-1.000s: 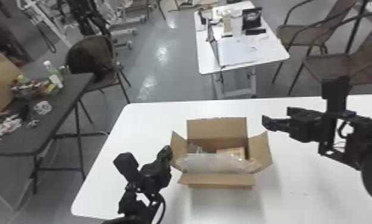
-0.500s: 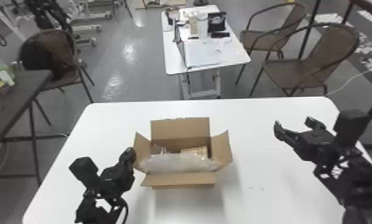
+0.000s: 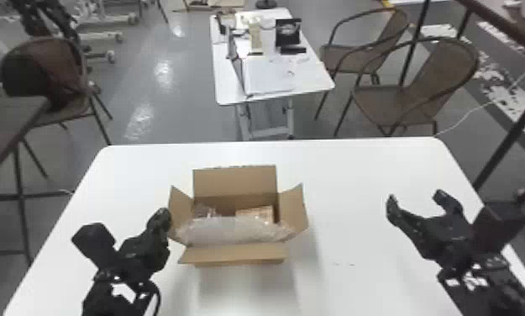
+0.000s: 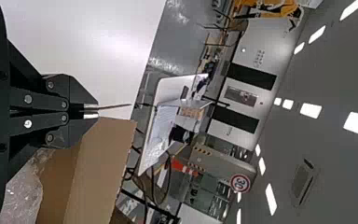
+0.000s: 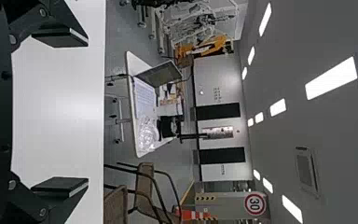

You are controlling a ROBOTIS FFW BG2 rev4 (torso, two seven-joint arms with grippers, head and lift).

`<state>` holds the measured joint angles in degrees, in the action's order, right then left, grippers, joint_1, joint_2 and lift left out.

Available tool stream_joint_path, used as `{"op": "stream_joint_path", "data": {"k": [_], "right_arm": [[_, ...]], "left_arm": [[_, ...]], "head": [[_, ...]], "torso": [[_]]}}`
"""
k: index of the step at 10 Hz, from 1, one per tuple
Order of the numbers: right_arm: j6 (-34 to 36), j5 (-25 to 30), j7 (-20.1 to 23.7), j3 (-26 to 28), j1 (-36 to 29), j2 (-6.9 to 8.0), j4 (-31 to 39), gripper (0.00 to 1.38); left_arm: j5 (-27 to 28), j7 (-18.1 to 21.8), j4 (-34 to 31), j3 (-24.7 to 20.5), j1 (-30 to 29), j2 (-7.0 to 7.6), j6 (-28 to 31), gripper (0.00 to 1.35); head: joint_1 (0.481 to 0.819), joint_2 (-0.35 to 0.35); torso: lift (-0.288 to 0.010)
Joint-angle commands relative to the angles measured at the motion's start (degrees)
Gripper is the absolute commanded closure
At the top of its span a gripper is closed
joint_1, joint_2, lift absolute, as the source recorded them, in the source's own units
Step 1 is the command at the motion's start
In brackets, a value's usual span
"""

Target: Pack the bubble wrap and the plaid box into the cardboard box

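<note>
The bubble wrap (image 3: 232,232) and plaid box (image 3: 255,213) lie inside the cardboard box (image 3: 234,181); at its left, the left gripper (image 4: 92,110) pinches the left flap (image 3: 179,212), likely steadying it, while the right gripper (image 3: 416,198) hangs open, well apart to its right.

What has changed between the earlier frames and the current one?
The right end effector moved rightward, away from the cardboard box, and the head view swung right. No new grasp or release shows. The bubble wrap and plaid box stayed inside, the left end effector at the box's left flap.
</note>
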<state>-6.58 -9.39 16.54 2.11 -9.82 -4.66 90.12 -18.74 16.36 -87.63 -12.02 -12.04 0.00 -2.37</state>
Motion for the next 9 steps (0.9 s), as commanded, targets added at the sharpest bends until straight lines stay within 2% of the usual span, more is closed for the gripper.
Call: {"op": "stream_joint_path", "data": {"k": [1,3,4,6,9], "right_arm": [[-3.4,-0.5,-0.1,0.8,-2.3,0.18,-0.8,0.23],[-8.2,-2.3,-1.8,2.5,-4.2,0.88,-3.5,0.23],[-12.5,-2.5,-5.4,2.5,-5.5,1.41,-4.8,0.23],[-17.2,-4.6,-7.7,2.6,-6.3,3.43,-7.9,0.23],[-17.3,-4.0,-10.3,2.6,-6.7,3.43,-8.1,0.23]], "left_arm": [[0.0,0.1,0.0,-0.1,0.0,-0.15,0.0,1.20],[0.0,0.0,0.0,-0.2,0.0,-0.15,0.2,1.20],[0.0,0.1,0.0,-0.1,0.1,-0.15,0.3,1.20],[-0.2,0.0,0.0,-0.3,-0.1,-0.15,0.5,1.20],[0.0,0.0,0.0,-0.3,0.0,-0.15,0.6,1.20]], "head": [[0.695,0.086],[0.695,0.071],[0.695,0.053],[0.695,0.027],[0.695,0.018]], "torso": [[0.000],[0.000],[0.000],[0.000],[0.000]]}}
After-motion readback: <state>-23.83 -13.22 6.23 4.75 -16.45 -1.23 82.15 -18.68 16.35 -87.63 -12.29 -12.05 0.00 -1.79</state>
